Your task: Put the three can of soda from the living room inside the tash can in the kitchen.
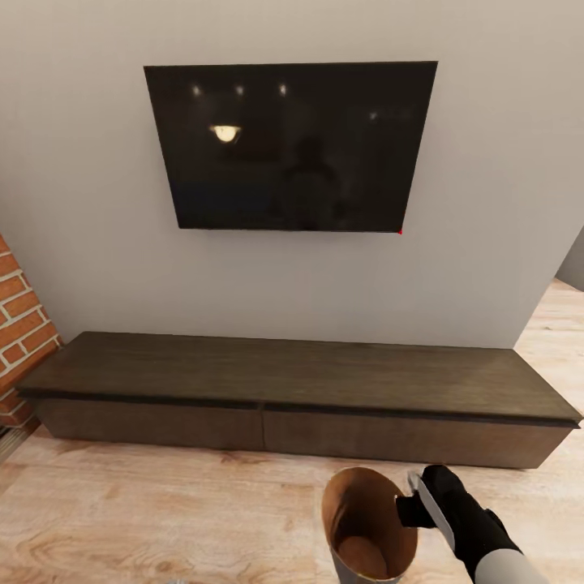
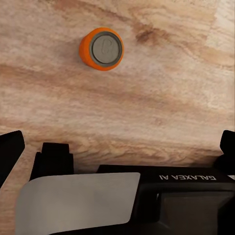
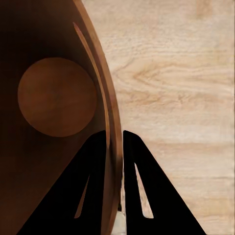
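Living room: light wood floor (image 1: 162,503), low dark TV cabinet (image 1: 300,389) under the wall TV (image 1: 290,146), brick (image 1: 20,324) at the cabinet's end.

Head view: right gripper (image 1: 415,501) pinches the rim of the tash can (image 1: 365,527), in front of the cabinet. Bin looks empty.

Left wrist view: one orange soda can (image 2: 102,48) upright on the floor below the left gripper; finger state cannot be told.

Right wrist view: fingers (image 3: 90,181) clamp the bin wall, bare bottom.

Judgement: no cans binned yet, all three remain.

Pale wood-grain floor (image 1: 162,503) looked matt; the low cabinet (image 1: 300,377) was dark matt wood. The television (image 1: 290,146) was glossy. The orange can (image 2: 102,48) had a dull grey, perhaps metal, top.
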Controlling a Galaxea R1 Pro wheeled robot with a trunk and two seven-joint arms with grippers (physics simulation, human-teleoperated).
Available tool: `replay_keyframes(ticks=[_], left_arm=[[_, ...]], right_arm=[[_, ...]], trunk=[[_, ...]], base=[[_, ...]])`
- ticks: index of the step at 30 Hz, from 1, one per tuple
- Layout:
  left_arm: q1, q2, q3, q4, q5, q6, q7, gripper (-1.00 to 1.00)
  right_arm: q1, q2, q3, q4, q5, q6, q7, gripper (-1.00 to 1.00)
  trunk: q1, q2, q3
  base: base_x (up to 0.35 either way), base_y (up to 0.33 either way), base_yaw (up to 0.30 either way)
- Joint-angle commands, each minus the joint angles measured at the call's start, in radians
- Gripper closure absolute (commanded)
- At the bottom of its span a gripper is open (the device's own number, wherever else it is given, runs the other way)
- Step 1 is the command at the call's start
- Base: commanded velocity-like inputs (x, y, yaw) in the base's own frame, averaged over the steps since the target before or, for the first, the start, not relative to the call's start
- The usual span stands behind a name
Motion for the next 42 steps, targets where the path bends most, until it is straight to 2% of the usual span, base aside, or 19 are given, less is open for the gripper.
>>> replay_keyframes(ticks=[1,3,4,9,11,14,19,20,21,22,25,27,33,42], left_arm=[[0.0,0.0,0.0,0.0,0.0,0.0,0.0,-1.0],[0.0,0.0,0.0,-0.001,0.0,0.0,0.0,-1.0],[0.0,-0.001,0.0,-0.001,0.001,0.001,0.0,-1.0],[0.0,-0.002,0.0,-0.003,0.001,0.001,0.0,-1.0],[-0.001,-0.002,0.001,-0.004,-0.001,0.004,0.005,-1.0],[-0.016,-0.002,0.001,-0.001,-0.004,0.01,0.029,-1.0],[-0.089,0.006,0.001,0.062,0.002,0.005,0.165,-1.0],[-0.121,0.009,0.001,0.09,0.004,0.001,0.208,-1.0],[-0.121,0.009,0.001,0.09,0.004,0.001,0.208,-1.0],[-0.155,0.015,0.001,0.112,0.005,-0.008,0.236,-1.0],[-0.207,0.035,0.006,0.159,0.006,-0.04,0.266,-1.0],[-0.227,0.042,0.007,0.196,0.007,-0.062,0.276,-1.0],[-0.244,0.044,0.01,0.23,0.009,-0.094,0.283,-1.0],[-0.25,0.038,0.009,0.243,0.005,-0.135,0.284,-1.0]], right_arm=[[0.001,-0.018,-0.008,-0.028,-0.024,0.035,0.015,1.0],[0.001,-0.05,-0.03,-0.08,-0.025,0.082,0.032,1.0],[0.0,-0.078,-0.05,-0.113,-0.025,0.113,0.046,1.0],[-0.002,-0.141,-0.078,-0.154,-0.026,0.13,0.066,1.0],[-0.001,-0.155,-0.081,-0.16,-0.026,0.13,0.069,1.0],[-0.001,-0.16,-0.08,-0.162,-0.026,0.13,0.072,1.0],[-0.001,-0.161,-0.077,-0.151,-0.025,0.13,0.073,1.0],[-0.001,-0.161,-0.076,-0.146,-0.025,0.13,0.073,1.0],[-0.001,-0.161,-0.076,-0.146,-0.025,0.13,0.073,1.0],[-0.001,-0.161,-0.076,-0.142,-0.024,0.13,0.073,1.0],[-0.001,-0.162,-0.075,-0.138,-0.024,0.13,0.074,1.0],[-0.001,-0.165,-0.077,-0.14,-0.025,0.13,0.078,1.0],[-0.002,-0.166,-0.077,-0.171,-0.026,0.13,0.094,1.0],[-0.002,-0.165,-0.074,-0.3,-0.027,0.13,0.102,1.0]], trunk=[[0.0,0.0,0.0],[0.0,0.0,0.0],[0.0,0.0,0.0],[0.0,0.0,0.0],[0.0,0.0,0.0],[0.0,0.0,0.0],[0.0,0.0,0.0],[0.0,0.0,0.0],[0.0,0.0,0.0],[0.0,0.0,0.0],[0.0,0.0,0.0],[0.0,0.0,0.0],[0.0,0.0,0.0],[0.0,0.0,0.0]], base=[[0.0,0.0,0.0],[0.0,0.0,0.0],[0.0,0.0,0.0],[0.0,0.0,0.0],[0.0,0.0,0.0],[0.0,0.0,0.0],[0.0,0.0,0.0],[0.0,0.0,0.0],[0.0,0.0,0.0],[0.0,0.0,0.0],[0.0,0.0,0.0],[0.0,0.0,0.0],[0.0,0.0,0.0],[0.0,0.0,0.0]])
